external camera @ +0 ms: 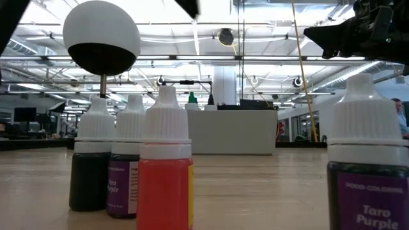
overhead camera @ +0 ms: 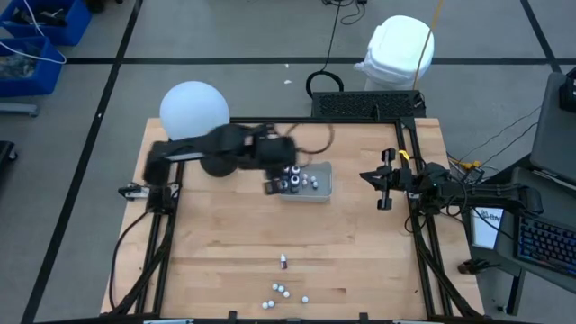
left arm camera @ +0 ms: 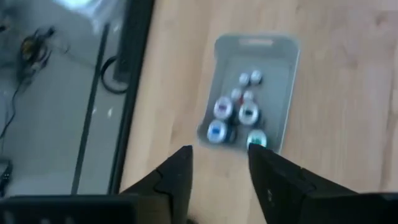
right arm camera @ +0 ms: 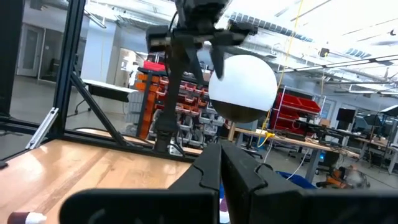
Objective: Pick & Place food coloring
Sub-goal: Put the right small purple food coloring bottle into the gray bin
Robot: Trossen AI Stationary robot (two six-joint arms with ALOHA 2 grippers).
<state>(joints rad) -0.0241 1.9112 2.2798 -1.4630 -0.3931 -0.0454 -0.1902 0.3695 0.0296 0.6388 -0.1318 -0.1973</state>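
The grey tray (overhead camera: 321,184) lies at the table's middle and holds several food coloring bottles (left arm camera: 238,114): bigger dark ones with blue and green rims and small white-capped ones, all standing upright. More food coloring vials (overhead camera: 283,290) stand loose near the table's near edge; the low view shows them close up (external camera: 165,167). My left gripper (left arm camera: 219,168) hovers open and empty above the tray's left end (overhead camera: 273,186). My right gripper (overhead camera: 384,187) waits shut at the table's right side (right arm camera: 221,171), apart from the tray.
A white globe lamp (overhead camera: 193,110) stands at the table's far left corner. Black frame rails (overhead camera: 162,243) run along the left and right sides. One dark vial (overhead camera: 283,262) lies on its side alone between the tray and the near cluster. Bare wood lies around the tray.
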